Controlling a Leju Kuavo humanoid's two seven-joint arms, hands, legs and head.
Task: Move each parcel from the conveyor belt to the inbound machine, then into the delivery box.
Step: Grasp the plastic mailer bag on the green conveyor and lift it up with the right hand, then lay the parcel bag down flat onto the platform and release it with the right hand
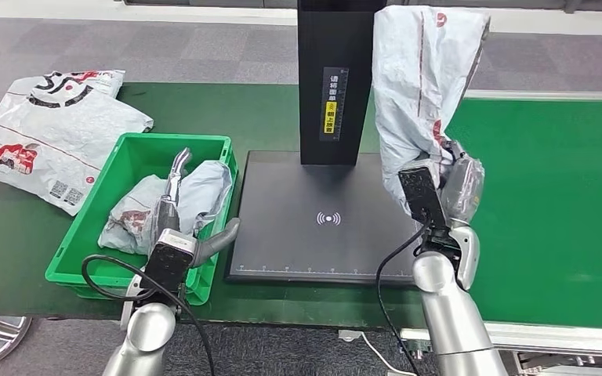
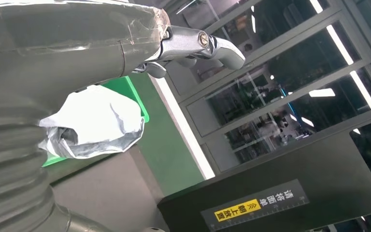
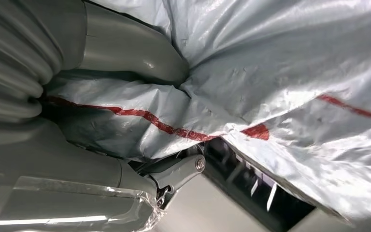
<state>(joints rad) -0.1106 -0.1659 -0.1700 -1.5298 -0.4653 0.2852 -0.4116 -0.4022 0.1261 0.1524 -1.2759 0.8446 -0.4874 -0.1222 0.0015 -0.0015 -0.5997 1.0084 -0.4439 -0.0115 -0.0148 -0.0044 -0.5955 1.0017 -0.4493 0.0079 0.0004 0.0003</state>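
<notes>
Far left on the worktop (image 1: 16, 235): a white printed mailer (image 1: 47, 133) lies flat outside the bin, well apart from both hands; likely a spare or waiting item, can't tell which.

Green delivery box (image 1: 137, 149) sits just left of the scanner, so the drop after scanning is short. One grey parcel in the box (image 1: 196, 192) already lies there, crumpled, so at least one looks done.

Left hand (image 1: 180, 204) hovers over the box's right half, fingers spread apart and holding nothing. Left wrist view shows its fingers (image 2: 207, 46) extended in air, the boxed parcel below them, not touching. Judged: parked there so it's out of the scanner's way and ready to receive.

Centre: inbound machine (image 1: 321, 211), flat black plate with a scan symbol, black post behind with a yellow label. Plate is bare, nothing resting on it.

Right: right hand (image 1: 447, 184) grips the lower end of a grey parcel (image 1: 423, 70), which stands up tall above the hand, at the plate's right edge, with the conveyor belt (image 1: 564, 211) just beyond. Right wrist view shows the thumb (image 3: 135, 53) pressed into the film, red stripe creased at the pinch. Soft bag, so held bunched to stop slipping. Judged: mid-carry from belt to plate; scan not yet done.
</notes>
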